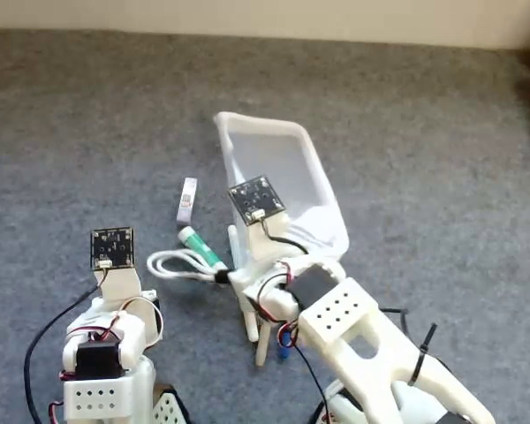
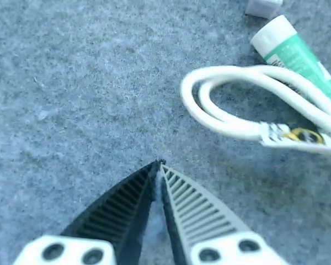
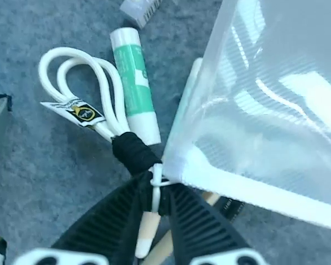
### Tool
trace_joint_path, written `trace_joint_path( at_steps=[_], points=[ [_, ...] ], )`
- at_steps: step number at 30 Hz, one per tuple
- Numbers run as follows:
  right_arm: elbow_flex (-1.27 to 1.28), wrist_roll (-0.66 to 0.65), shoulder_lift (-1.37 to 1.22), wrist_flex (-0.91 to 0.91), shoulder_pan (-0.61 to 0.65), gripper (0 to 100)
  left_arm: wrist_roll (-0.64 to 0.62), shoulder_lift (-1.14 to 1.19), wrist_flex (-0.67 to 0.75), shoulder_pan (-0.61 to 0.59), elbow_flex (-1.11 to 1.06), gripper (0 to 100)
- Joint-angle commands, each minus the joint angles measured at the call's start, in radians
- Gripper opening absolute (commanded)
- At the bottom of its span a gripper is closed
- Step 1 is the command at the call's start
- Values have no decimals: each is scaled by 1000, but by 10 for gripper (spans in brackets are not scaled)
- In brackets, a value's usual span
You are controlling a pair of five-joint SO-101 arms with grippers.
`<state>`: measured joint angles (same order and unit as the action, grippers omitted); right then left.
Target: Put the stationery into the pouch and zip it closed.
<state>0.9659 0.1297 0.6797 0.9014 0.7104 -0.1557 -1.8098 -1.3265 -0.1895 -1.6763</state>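
Observation:
A white mesh pouch (image 1: 278,168) lies open on the grey carpet, its near corner at my right gripper (image 3: 154,190). That gripper is shut on the black band of a coiled white cable. Right beside the cable lie a green glue stick (image 3: 135,83) and a small white eraser (image 3: 140,6). Pens (image 1: 252,320) lie under the right arm. My left gripper (image 2: 159,164) is shut on nothing, low over bare carpet a short way from the cable (image 2: 231,118) and the glue stick (image 2: 298,55).
Grey carpet (image 1: 88,132) spreads free to the left of and beyond the pouch. The right arm's body (image 1: 371,344) covers the near right area. A pale wall edge (image 1: 247,18) runs along the far side.

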Motion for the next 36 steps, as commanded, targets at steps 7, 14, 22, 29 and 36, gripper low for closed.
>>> trace_joint_path(
  at_steps=[7, 14, 22, 29, 36],
  points=[
    [-133, -118, -99, 116, -159, 63, -11, -7, -2, 10, -18, 7],
    [-285, 215, -193, 274, -176, 212, -11, -7, -2, 10, -18, 7],
    [-334, 422, -202, 285, -113, 214, -11, -7, -2, 10, -18, 7],
    [-332, 535, -203, 283, -21, 214, -11, -7, -2, 10, -18, 7],
    [-332, 566, -298, 272, 61, 214, -11, -7, -2, 10, -18, 7]
  ],
)
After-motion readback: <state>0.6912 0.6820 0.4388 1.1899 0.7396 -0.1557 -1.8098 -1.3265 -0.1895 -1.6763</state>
